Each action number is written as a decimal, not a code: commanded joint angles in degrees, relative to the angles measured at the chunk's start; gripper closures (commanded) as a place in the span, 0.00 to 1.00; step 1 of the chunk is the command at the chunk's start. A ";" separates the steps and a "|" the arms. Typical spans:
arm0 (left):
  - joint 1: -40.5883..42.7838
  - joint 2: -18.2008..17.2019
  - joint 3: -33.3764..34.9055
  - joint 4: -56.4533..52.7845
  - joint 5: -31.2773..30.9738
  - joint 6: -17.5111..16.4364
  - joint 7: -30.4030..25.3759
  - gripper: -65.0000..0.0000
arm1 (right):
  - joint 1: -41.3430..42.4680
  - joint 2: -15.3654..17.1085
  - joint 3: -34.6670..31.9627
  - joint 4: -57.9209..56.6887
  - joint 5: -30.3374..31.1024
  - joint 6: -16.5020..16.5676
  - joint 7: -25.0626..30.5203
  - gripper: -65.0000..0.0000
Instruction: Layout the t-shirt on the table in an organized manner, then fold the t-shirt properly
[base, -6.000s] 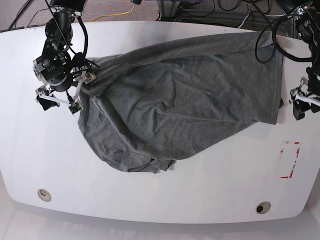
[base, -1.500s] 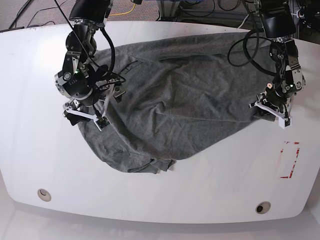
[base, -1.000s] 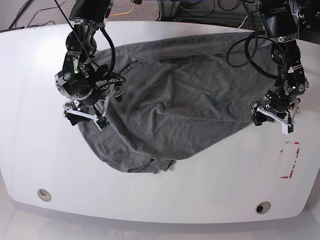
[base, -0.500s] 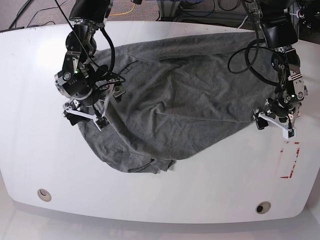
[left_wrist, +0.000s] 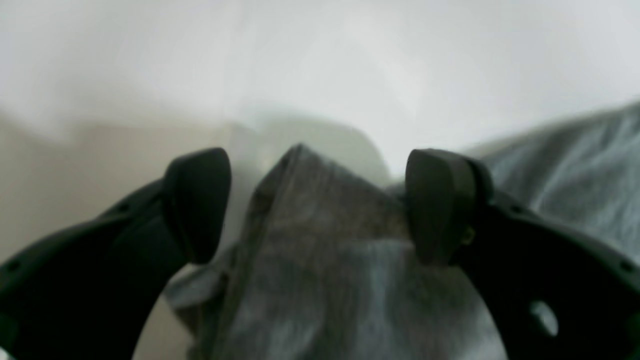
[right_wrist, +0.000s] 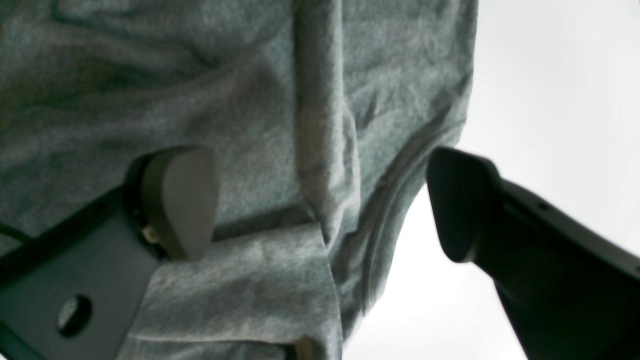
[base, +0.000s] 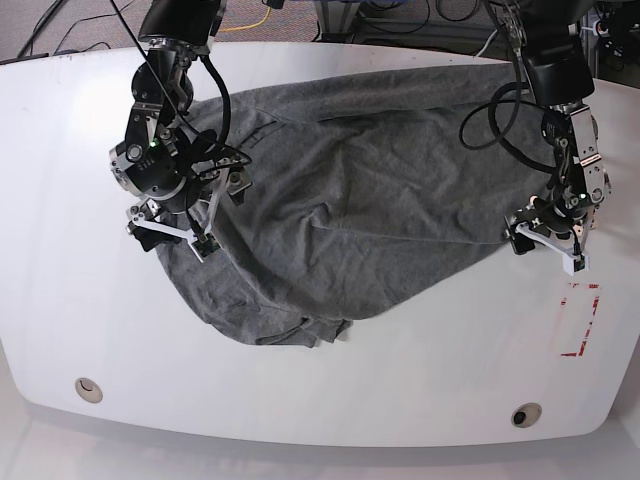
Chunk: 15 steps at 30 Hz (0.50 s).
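Observation:
The grey t-shirt (base: 360, 200) lies crumpled across the white table (base: 60, 150), bunched at its near left end. In the base view my left gripper (base: 548, 250) stands at the shirt's near right corner. In the left wrist view that gripper (left_wrist: 320, 205) is open, with a pointed corner of the t-shirt (left_wrist: 320, 260) between its dark fingers (left_wrist: 197, 205). My right gripper (base: 172, 238) hovers well above the shirt's left edge. The right wrist view shows it open (right_wrist: 322, 200), straddling a folded hem of the t-shirt (right_wrist: 325, 150), one finger (right_wrist: 180, 200) over cloth and the other over bare table.
A red tape rectangle (base: 580, 320) marks the table just below my left gripper. Round cable holes sit near the front edge at left (base: 88, 389) and right (base: 526, 414). Cables trail behind the table's far edge.
My left gripper has come in from the right side and moved down to the shirt's near right corner. My right gripper moved over the left edge earlier and has held still since.

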 joint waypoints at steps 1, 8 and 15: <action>-0.77 -0.44 -0.21 0.10 -0.32 -0.02 0.05 0.21 | 1.15 0.15 0.12 1.03 0.40 -0.10 0.88 0.03; -0.59 -0.44 -0.13 0.28 -0.41 -0.11 -0.22 0.42 | 1.24 0.06 0.12 1.03 0.40 -0.10 0.88 0.03; -0.33 -0.44 -0.13 3.00 -0.50 -0.11 0.14 0.78 | 1.24 0.06 0.03 1.03 0.40 -0.10 0.88 0.03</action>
